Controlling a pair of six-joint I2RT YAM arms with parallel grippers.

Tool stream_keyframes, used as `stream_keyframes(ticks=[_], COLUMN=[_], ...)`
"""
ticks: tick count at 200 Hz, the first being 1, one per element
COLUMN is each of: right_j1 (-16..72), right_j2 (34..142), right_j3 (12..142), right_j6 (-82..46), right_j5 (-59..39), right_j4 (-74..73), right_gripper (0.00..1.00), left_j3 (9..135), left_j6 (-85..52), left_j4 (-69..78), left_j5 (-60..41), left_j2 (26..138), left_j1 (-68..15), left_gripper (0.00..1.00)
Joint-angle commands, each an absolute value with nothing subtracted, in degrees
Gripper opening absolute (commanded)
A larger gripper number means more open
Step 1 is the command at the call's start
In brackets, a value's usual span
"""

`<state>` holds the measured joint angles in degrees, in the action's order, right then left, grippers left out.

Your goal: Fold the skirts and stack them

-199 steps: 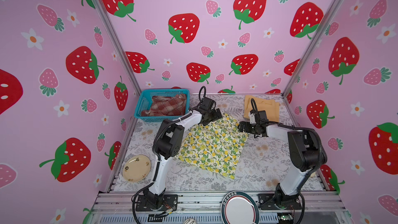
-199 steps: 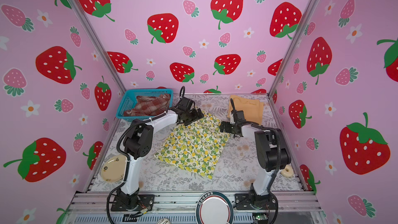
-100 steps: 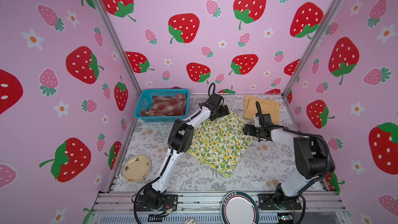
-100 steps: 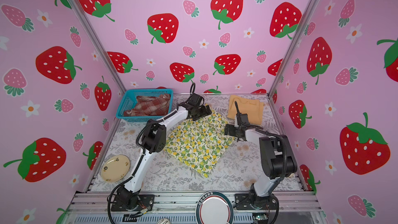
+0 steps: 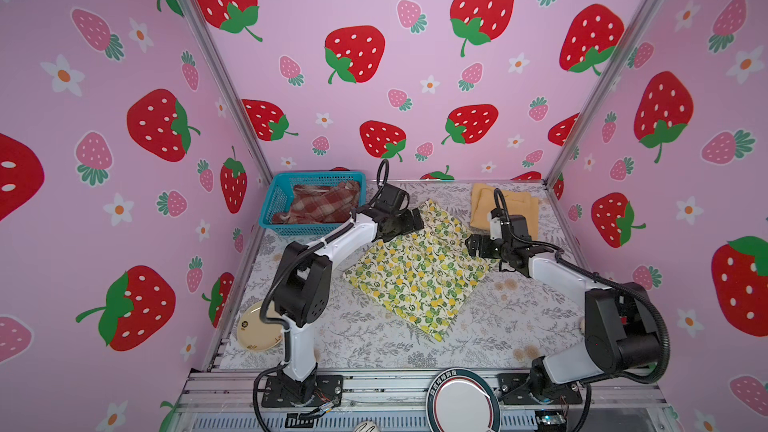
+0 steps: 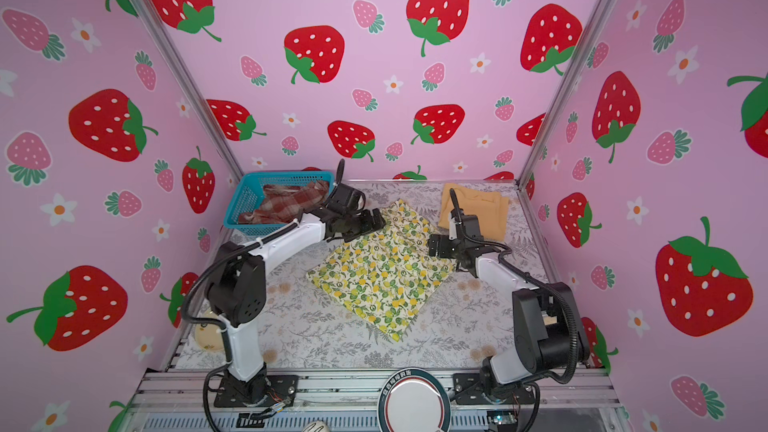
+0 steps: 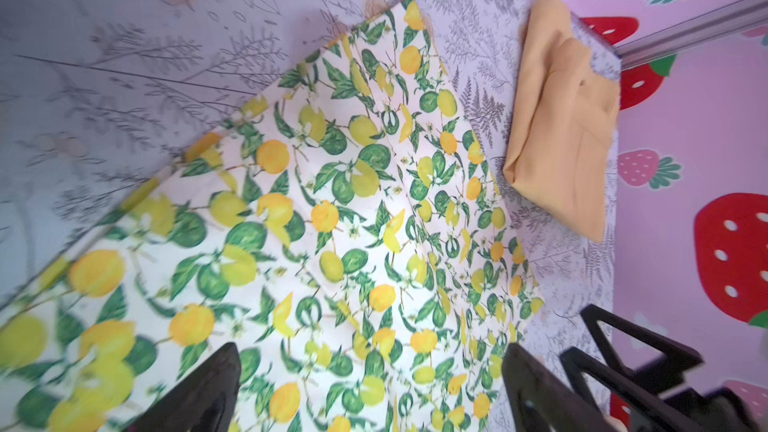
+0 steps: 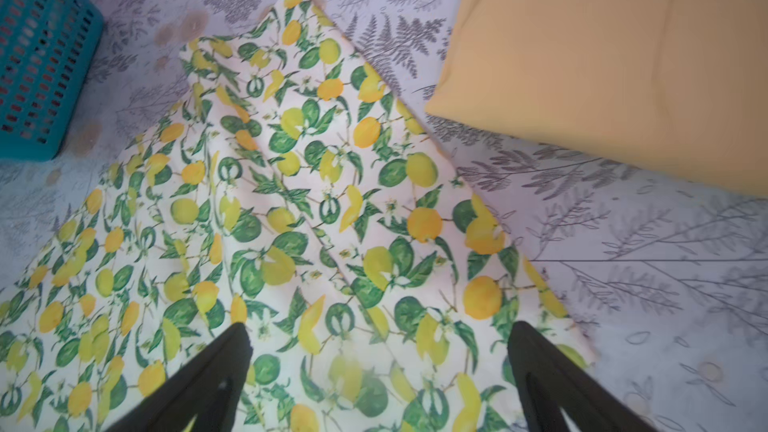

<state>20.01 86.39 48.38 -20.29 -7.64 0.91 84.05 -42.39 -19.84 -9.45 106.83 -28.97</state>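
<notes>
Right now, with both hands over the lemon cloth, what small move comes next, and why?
Probably lower the open left hand and right hand to pinch the lemon skirt at the edges beneath them: it lies spread flat, unfolded, and neither hand grips it.

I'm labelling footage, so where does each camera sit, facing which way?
Top views: high in front, looking down at the table; left arm and right arm show.
Left wrist: above the lemon skirt, facing the yellow skirt; open left gripper shows.
Right wrist: above the same skirt, basket in sight; open right gripper shows.
Shared: both skirts.
</notes>
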Motion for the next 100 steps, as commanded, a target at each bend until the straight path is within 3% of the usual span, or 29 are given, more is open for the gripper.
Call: stream_keyframes(ticks=[1,100], right_j1=[22.5,24.3], right_j2=[88.7,95.7], right_j3=[51.1,54.0], right_j6=[-19.4,-21.2], right_j5=[-8.9,-7.2], right_j4=[0.6,-0.4], right_gripper=[1.0,1.0], left_j3=[75.8,48.9], left_j6=[-43.8,-47.8], left_j4=[-15.3,-11.7], left_j5=[-9.1,-1.6], left_j2=[103.5,89.5], left_j1=[-28.3,-27.9], left_gripper=[0.99,0.99])
